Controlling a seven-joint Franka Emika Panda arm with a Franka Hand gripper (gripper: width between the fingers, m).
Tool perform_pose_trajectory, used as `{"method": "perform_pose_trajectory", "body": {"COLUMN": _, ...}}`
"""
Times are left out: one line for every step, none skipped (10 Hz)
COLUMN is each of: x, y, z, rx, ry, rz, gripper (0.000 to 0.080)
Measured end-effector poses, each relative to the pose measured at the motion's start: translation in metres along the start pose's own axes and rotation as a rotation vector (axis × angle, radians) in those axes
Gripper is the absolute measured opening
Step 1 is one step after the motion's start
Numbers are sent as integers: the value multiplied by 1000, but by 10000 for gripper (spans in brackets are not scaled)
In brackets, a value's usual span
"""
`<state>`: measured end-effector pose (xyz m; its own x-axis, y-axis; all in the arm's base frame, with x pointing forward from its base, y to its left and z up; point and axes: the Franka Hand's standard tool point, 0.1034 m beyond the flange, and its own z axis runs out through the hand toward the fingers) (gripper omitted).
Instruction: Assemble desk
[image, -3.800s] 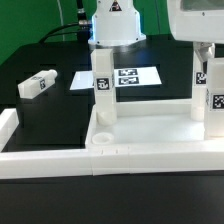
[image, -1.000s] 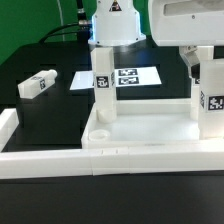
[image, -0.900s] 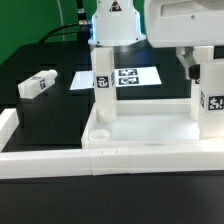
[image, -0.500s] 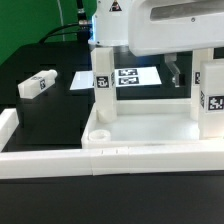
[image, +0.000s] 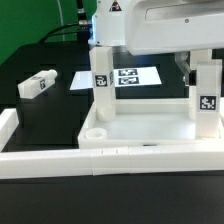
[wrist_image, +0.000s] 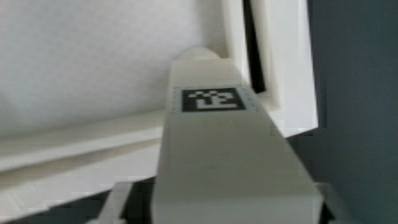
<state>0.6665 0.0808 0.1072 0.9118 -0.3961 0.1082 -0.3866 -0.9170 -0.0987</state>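
The desk top (image: 140, 125), a white rimmed tray, lies in the middle of the exterior view. One white tagged leg (image: 100, 82) stands upright in its back corner on the exterior view's left. A second leg (image: 206, 98) stands at the back corner on the right. My gripper (image: 200, 68) hangs over this second leg and is closing on its upper end; one dark finger (image: 185, 67) shows beside it. In the wrist view the leg (wrist_image: 217, 130) fills the space between my gripper's (wrist_image: 222, 208) fingers, with the desk top (wrist_image: 89, 60) beyond. A third leg (image: 38, 83) lies loose on the black table.
The marker board (image: 128, 77) lies flat behind the desk top. Long white border rails (image: 150, 162) run along the front and the exterior view's left (image: 8, 125). An empty round socket (image: 93, 131) sits in the tray's front corner on the left.
The gripper body moved towards the exterior view's left over the right-hand leg and its jaws began closing on it. The desk top and both standing legs shifted slightly left.
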Motion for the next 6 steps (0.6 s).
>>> {"method": "perform_pose_trajectory", "body": {"x": 0, "y": 0, "z": 0, "rx": 0, "ry": 0, "rz": 67, "gripper": 288}}
{"method": "perform_pose_trajectory", "body": {"x": 1, "y": 1, "z": 0, "rx": -1, "ry": 1, "rz": 154, "gripper": 288}}
{"method": "perform_pose_trajectory", "body": {"x": 1, "y": 3, "z": 0, "rx": 0, "ry": -1, "rz": 301, "gripper": 288}}
{"method": "perform_pose_trajectory", "body": {"x": 1, "y": 5, "z": 0, "rx": -1, "ry": -8, "rz": 473, "gripper": 288}}
{"method": "perform_pose_trajectory", "body": {"x": 0, "y": 7, "z": 0, "rx": -2, "ry": -21, "rz": 623, "gripper": 288}}
{"method": "perform_pose_trajectory", "body": {"x": 0, "y": 8, "z": 0, "rx": 9, "ry": -43, "rz": 759, "gripper": 288}}
